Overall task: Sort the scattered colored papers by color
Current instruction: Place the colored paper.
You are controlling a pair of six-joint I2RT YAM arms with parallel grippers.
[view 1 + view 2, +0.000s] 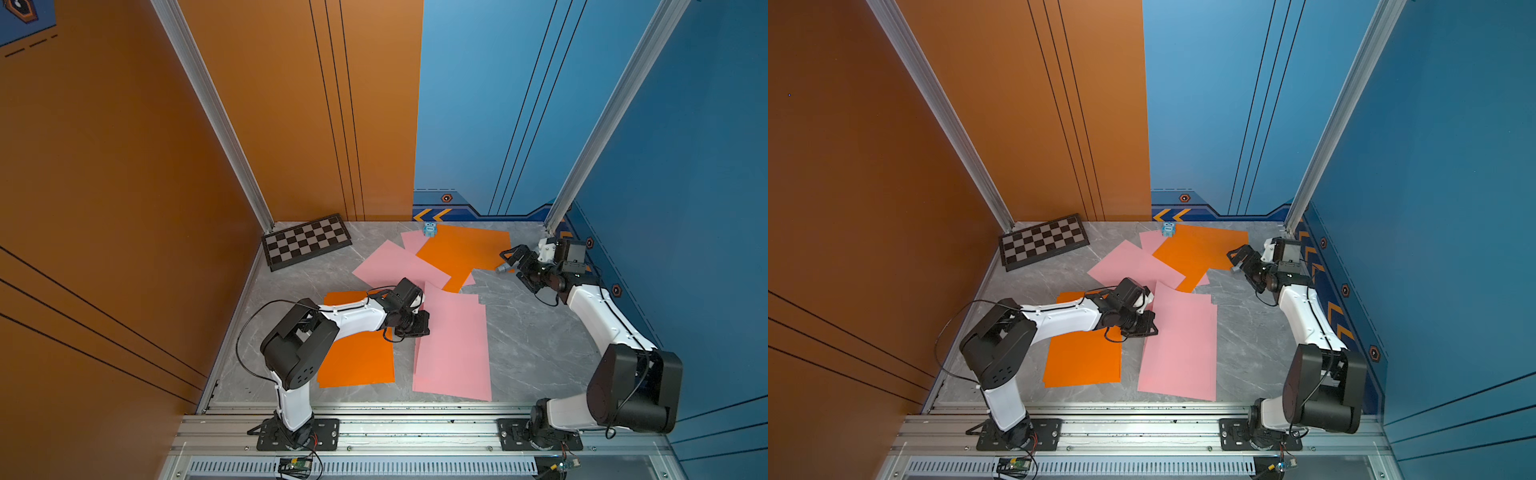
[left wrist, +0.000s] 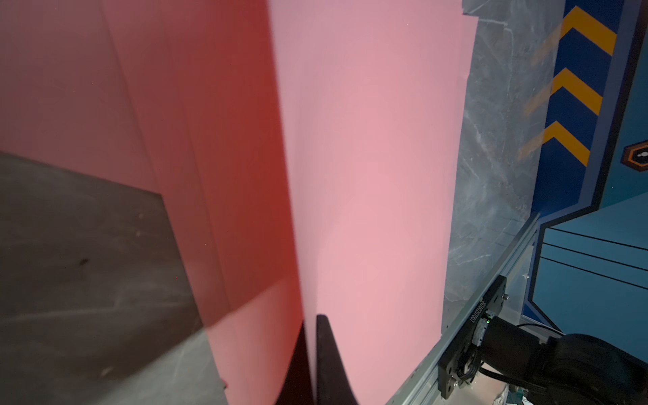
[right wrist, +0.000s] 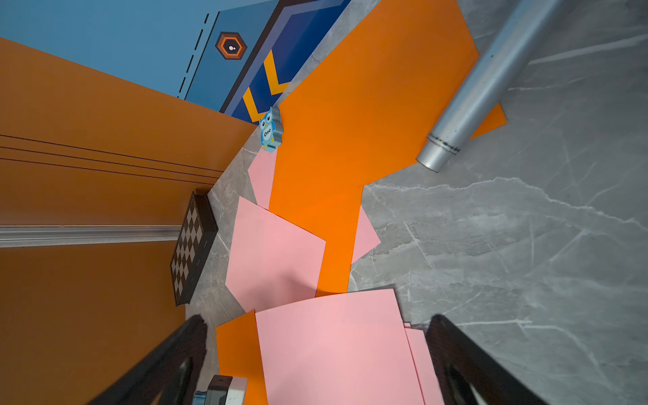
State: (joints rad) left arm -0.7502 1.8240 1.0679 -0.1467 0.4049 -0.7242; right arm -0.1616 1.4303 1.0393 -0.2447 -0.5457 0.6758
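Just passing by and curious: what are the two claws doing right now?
The left gripper is shut on a pink paper.
The right gripper is open, holding nothing.

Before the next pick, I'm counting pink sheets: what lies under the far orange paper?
A pink corner shows at its back edge, a second pink corner at its near edge. The far orange paper hides whether they are one sheet.
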